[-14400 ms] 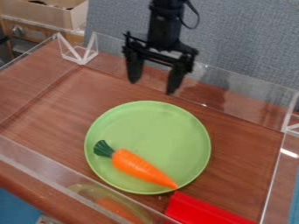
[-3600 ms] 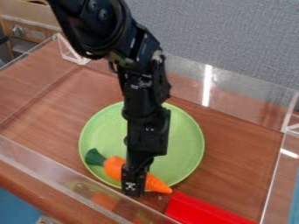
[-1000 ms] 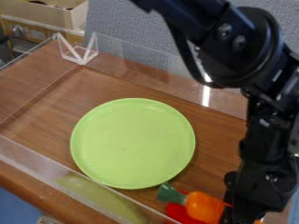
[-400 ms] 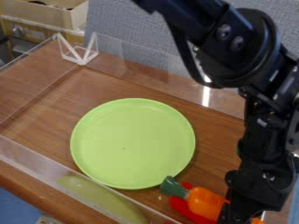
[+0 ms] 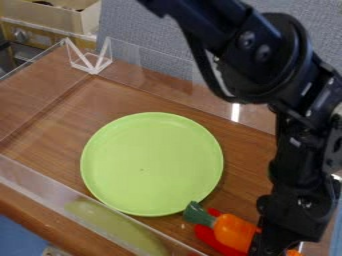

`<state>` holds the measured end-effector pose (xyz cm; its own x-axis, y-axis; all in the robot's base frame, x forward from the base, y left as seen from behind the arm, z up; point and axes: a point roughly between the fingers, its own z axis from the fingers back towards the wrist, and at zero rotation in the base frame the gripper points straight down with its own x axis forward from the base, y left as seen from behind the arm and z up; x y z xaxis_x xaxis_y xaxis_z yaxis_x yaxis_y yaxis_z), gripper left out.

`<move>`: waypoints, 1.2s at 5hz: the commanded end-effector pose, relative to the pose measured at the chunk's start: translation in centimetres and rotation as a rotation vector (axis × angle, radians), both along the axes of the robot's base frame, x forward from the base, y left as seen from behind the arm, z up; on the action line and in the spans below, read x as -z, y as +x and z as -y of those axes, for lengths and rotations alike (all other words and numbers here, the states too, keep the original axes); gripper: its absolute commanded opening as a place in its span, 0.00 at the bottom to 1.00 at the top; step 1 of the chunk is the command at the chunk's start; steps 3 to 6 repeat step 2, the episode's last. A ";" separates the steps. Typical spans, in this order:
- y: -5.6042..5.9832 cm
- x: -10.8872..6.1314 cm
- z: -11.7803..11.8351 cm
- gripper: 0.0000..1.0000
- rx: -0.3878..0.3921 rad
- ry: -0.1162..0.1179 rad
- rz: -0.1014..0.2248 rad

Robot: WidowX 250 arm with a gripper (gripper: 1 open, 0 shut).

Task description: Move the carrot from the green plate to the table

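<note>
One small orange toy carrot (image 5: 230, 230) with a dark green leafy top lies at the black pincer (image 5: 271, 238), its orange body showing on both sides of the pincer's tip and its leaves pointing away toward the plate. The pincer points down with its jaws at the carrot's body; whether they actually pinch the carrot cannot be told, since the tip hides that spot. Under the carrot a flat red block (image 5: 211, 238) shows, partly covered. The carrot is off the round, shallow, lime-green plastic plate (image 5: 151, 163), which sits up and to the left of the pincer with its dish bare. Both rest on the reddish-brown wood-grain table (image 5: 80, 105), bordered by low clear acrylic walls (image 5: 80, 213). The bulky black arm (image 5: 261, 70) rises above the pincer.
</note>
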<state>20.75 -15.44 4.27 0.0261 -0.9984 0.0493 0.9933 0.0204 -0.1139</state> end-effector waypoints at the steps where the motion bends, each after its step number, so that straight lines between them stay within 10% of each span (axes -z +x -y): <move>1: 0.0 0.8 -0.7 0.00 -0.002 0.002 -0.005; 6: -0.2 1.6 -0.7 0.00 -0.011 0.004 -0.007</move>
